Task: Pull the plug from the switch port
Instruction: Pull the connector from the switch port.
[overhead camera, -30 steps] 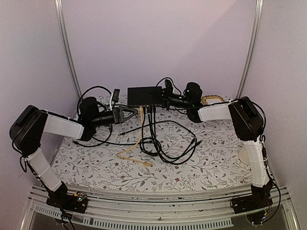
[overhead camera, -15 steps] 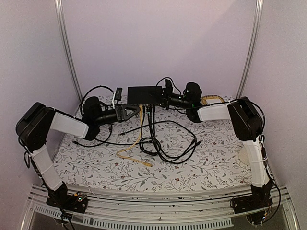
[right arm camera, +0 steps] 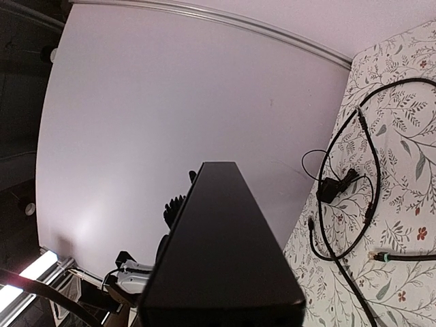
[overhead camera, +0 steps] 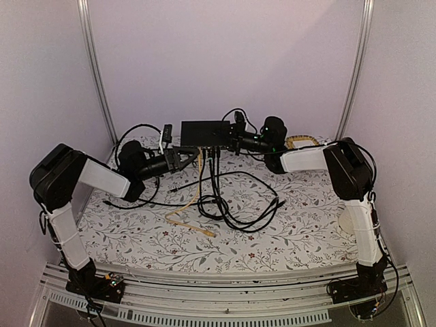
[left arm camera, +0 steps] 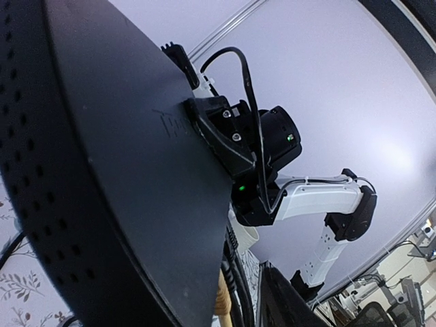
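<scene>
0 plugs out: the yellow cable (overhead camera: 198, 178) and black cables (overhead camera: 216, 178) sit in the switch (overhead camera: 204, 134). The right gripper (overhead camera: 235, 142) clamps its end, and the left gripper (overhead camera: 193, 158) is half-open by the yellow plug (gripping it? can't tell).

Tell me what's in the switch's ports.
A yellow cable and black cables run into the switch's near edge. The ports themselves are too dark to make out.
</scene>
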Controlling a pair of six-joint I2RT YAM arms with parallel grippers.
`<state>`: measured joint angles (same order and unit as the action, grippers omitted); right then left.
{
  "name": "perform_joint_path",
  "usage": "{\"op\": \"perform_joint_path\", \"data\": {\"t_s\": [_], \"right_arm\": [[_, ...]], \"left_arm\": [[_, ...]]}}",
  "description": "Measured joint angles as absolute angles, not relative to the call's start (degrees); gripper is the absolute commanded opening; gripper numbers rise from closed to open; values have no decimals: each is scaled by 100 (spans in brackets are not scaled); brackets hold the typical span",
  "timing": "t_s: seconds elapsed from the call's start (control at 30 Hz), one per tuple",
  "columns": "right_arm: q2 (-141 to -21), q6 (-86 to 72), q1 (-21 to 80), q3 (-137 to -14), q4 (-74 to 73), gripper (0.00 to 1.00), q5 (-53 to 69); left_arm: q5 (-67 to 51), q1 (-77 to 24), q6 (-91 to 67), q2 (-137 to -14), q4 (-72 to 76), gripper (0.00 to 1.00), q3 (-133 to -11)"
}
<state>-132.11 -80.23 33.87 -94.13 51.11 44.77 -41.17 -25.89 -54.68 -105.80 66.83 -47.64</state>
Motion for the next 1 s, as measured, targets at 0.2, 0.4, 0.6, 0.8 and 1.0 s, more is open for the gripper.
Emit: {"op": "perform_joint_path", "data": {"t_s": [0.2,0.4,0.6,0.8,1.0], "right_arm": [[-13211,-8106,3402,-9413,5238,2,4379],[-13211,-8101,3404,-9413,5242,2,4331],[-13211,-8099,3404,-9413,5234,2,4324],[-13209,-8034,3404,-9413,5159,2,4338],[-13205,-7968,3406,-9408,5076,2,4364]], "left_arm": [[-3868,-2613,-5675,-10624,7024,45,-4764],[-3710,-2626,-5889,-10838,7465,43,-4764],[-3647,-2626,-5968,-10901,7614,42,-4762],[-3640,-2626,-5968,-10938,7605,36,-4762],[-3642,-2620,-5983,-10997,7601,29,-4764]]}}
